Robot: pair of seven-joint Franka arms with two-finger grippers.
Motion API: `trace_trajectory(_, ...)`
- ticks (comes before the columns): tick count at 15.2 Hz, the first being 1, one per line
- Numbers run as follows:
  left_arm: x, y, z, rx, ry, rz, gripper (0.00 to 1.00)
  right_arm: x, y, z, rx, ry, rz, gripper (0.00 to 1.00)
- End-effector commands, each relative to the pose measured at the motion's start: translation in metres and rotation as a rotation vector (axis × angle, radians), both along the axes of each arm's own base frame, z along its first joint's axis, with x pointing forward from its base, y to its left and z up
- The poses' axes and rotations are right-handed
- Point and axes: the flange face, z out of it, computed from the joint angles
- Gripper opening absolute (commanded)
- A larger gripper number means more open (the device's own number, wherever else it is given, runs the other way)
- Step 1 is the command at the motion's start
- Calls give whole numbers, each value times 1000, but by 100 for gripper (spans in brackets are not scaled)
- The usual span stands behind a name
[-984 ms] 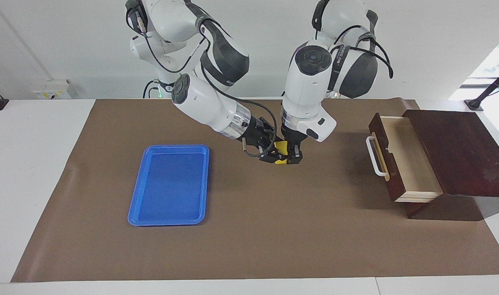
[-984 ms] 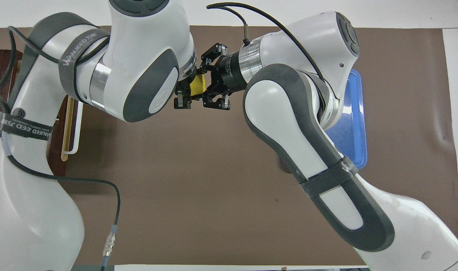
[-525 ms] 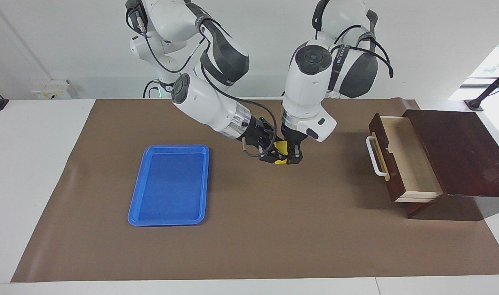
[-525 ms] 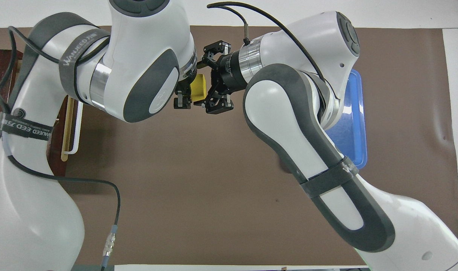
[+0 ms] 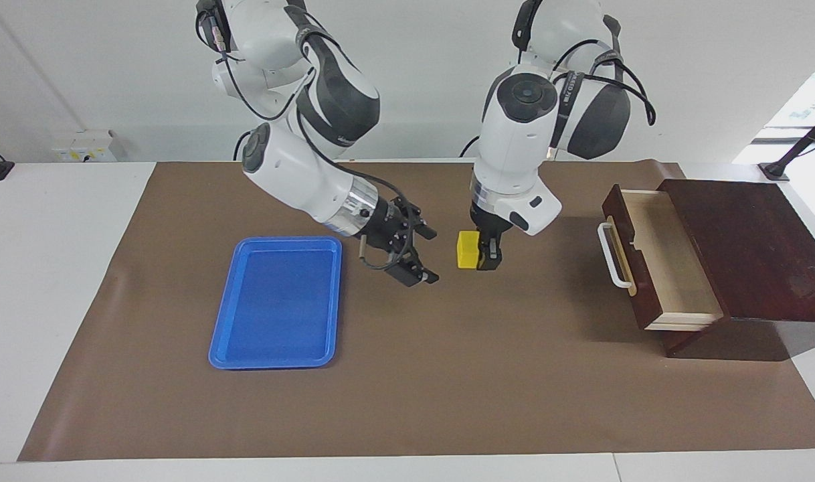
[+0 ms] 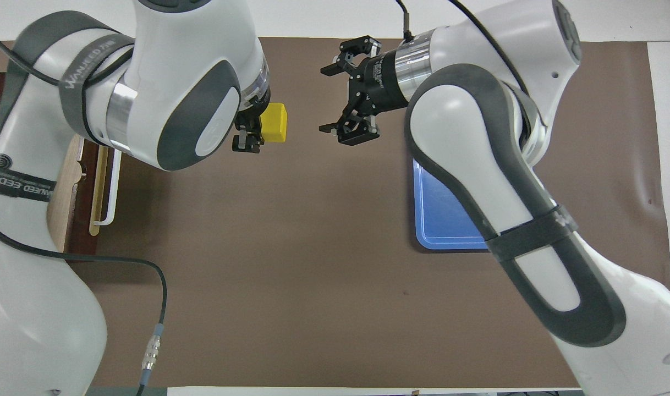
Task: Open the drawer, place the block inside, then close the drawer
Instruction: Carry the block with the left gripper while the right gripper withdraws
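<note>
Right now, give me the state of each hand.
Left hand: shut on the block, up over the mat.
Right hand: open, holding nothing, between the block and the tray.

You have one yellow block (image 5: 468,250), one drawer (image 5: 655,258) set in one dark wooden box (image 5: 749,248), and one blue tray (image 5: 277,301). One brown mat (image 5: 407,388) covers one table (image 5: 59,268). You have two arms, each with one end effector: the left end effector (image 5: 482,256) and the right end effector (image 5: 426,256).
</note>
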Motion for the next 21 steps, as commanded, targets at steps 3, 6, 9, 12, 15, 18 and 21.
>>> trace_trajectory(3, 33, 102, 5, 23, 3, -25, 0, 18, -87, -1, -111, -51, 19, 100)
trace_trajectory(6, 46, 172, -2, 32, 29, -13, 0, 19, -134, -15, -289, -87, 170, 100)
trace_trajectory(9, 56, 224, -2, 28, 34, -47, 0, 6, -171, -8, -474, -169, 465, 100)
trace_trajectory(12, 61, 268, -1, 28, 35, -48, 0, -13, -224, 15, -578, -268, 865, 100)
trace_trajectory(15, 60, 293, -1, 44, 40, -78, 0, -32, -270, 51, -628, -375, 1139, 100)
trace_trajectory(18, 53, 327, -2, 44, 34, -117, 0, -54, -306, 89, -657, -485, 1405, 100)
trace_trajectory(21, 41, 350, -10, 47, 21, -153, 0, -77, -315, 124, -678, -537, 1568, 100)
